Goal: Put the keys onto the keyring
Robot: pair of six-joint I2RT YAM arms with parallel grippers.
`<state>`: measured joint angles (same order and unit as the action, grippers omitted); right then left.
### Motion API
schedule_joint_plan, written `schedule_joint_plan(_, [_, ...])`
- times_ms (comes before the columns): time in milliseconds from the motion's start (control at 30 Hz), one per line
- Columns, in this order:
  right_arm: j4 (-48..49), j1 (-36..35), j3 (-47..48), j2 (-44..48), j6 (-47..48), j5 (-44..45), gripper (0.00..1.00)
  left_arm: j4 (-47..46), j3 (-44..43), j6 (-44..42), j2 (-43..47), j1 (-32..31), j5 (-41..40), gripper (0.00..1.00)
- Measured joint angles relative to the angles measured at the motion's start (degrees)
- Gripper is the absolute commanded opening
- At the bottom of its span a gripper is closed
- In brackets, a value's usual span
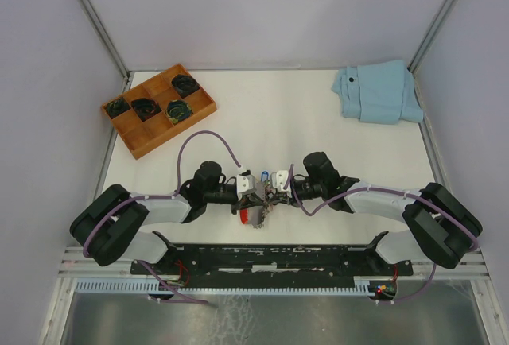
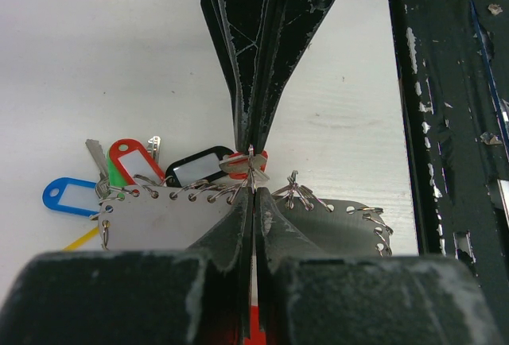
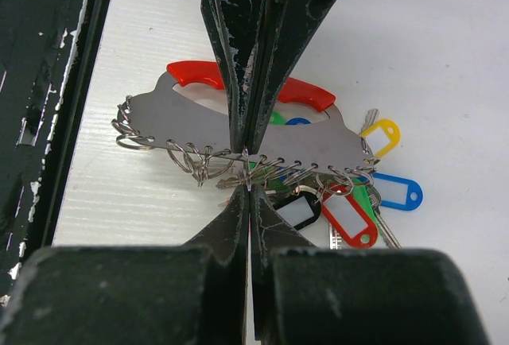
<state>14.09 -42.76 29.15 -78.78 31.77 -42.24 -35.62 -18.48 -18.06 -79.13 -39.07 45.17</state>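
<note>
The keyring (image 3: 199,134) is a flat grey plate with small metal rings along its holed edge and a red curved band (image 3: 191,73). It lies at the table's near middle (image 1: 253,211). My left gripper (image 2: 253,191) is shut on the plate's edge, seen opposite in the right wrist view (image 3: 242,146). My right gripper (image 3: 249,189) is shut on a small ring with a silver key (image 2: 236,167) at that edge, tip to tip with the left. The red-tagged key (image 3: 350,218) and the green-tagged key (image 3: 364,199) hang among blue (image 3: 402,192), yellow (image 3: 382,134) and black (image 3: 298,211) tags.
A wooden tray (image 1: 147,142) with dark coiled items sits at the back left. A folded light blue cloth (image 1: 378,91) lies at the back right. The black rail (image 1: 270,257) runs along the near table edge, close beside the keyring.
</note>
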Motion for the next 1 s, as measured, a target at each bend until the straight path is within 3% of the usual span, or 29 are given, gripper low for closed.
schedule_joint_plan(1000, [1.0,-0.4,0.0,-1.2,-1.1,-0.8,0.01,-1.9,0.0,0.2,-1.2,0.1,1.5,0.03])
